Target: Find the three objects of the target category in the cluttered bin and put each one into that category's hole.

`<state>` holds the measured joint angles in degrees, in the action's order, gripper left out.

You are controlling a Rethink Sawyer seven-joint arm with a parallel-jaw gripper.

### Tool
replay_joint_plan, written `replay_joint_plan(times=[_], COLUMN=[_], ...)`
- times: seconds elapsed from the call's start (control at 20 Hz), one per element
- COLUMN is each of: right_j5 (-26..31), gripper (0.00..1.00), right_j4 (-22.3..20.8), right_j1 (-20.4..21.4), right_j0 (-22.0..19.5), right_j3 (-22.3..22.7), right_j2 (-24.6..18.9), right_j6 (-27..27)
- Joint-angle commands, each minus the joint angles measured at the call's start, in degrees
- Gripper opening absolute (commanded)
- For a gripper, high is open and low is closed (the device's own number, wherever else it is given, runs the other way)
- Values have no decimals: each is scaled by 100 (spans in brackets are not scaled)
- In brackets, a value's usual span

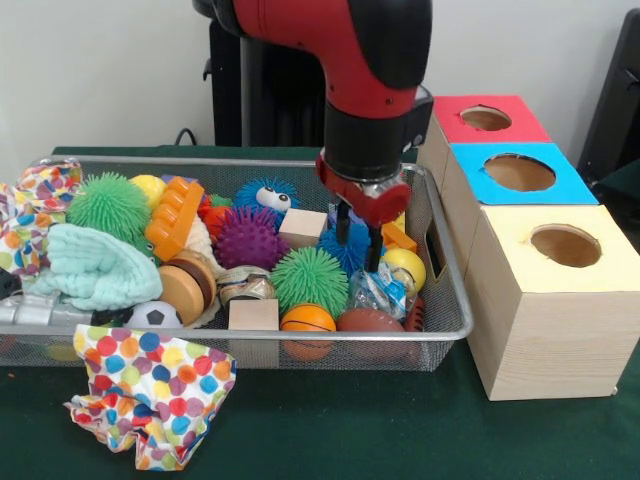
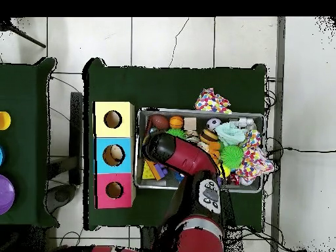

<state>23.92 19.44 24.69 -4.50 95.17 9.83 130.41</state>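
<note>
The gripper [image 1: 358, 238] hung low over the right end of the wire bin [image 1: 448, 300], fingers apart and empty, just above a blue spiky ball. The three holed boxes [image 1: 545, 290] stood right of the bin.

From my console the front view was evenly and softly lit from above, with a faint shadow under the mesh bin [image 1: 440, 330] toward six o'clock. I noticed pale glare on the floor tiles [image 2: 170, 39] at twelve o'clock overhead; nothing looked badly blurred.
</note>
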Motion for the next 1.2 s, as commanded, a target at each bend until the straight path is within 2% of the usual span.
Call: replay_joint_plan(times=[0.05, 0.3, 0.45, 0.55, 0.7, 1.0, 1.2], right_j5=[-65, 264, 1359, 1700, 1823, 1954, 1806], gripper=[100, 100, 100, 100, 100, 100, 100], right_j4=[233, 146, 132, 56, 64, 3, 65], right_j1=[-541, -486, -251, -262, -409, -545, -592], right_j0=[-324, -481, -253, -119, -73, -221, -353], right_j3=[233, 177, 205, 136, 61, 6, 133], right_j2=[-782, -891, -554, -312, -207, -125, -290], right_j6=[707, 550, 880, 1044, 1149, 968, 805])
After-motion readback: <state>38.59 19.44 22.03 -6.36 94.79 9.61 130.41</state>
